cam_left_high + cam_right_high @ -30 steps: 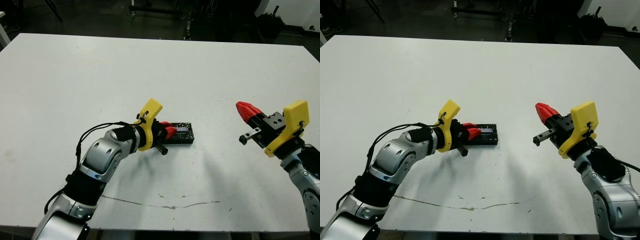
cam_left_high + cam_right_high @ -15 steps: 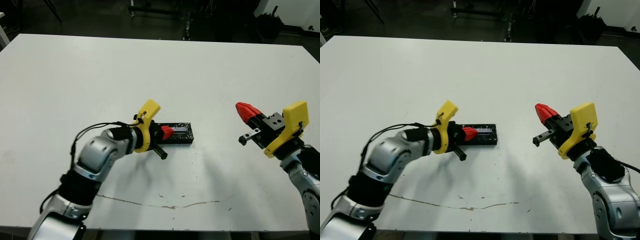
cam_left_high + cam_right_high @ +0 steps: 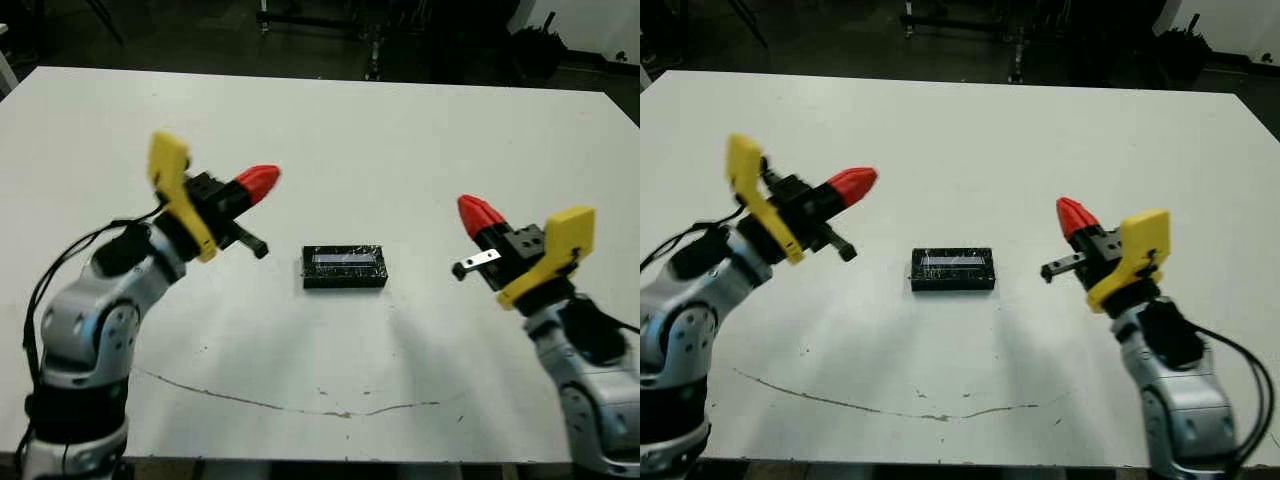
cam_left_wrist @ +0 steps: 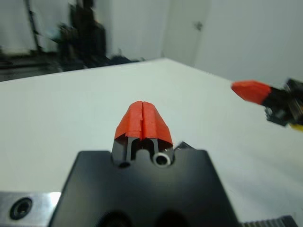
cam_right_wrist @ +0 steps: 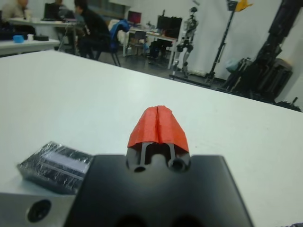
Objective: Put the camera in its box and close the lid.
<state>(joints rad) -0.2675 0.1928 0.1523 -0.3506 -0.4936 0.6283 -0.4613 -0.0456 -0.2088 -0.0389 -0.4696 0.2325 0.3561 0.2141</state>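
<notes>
The box lies flat in the middle of the table, and the lid with its shiny top panel rests on it, covering it. The camera is hidden. My left gripper hangs shut and empty in the air, up and to the left of the box and well apart from it. My right gripper is shut and empty too, raised to the right of the box. The right wrist view shows the closed box beside that gripper's shut fingers.
A thin dark scratch runs across the white table near its front edge. Dark equipment stands beyond the far edge. In the right wrist view, people sit at desks far behind the table.
My left gripper has come off the box and swung up and to the left, clear of it. The right gripper has shifted slightly towards the box. The box has stayed put.
</notes>
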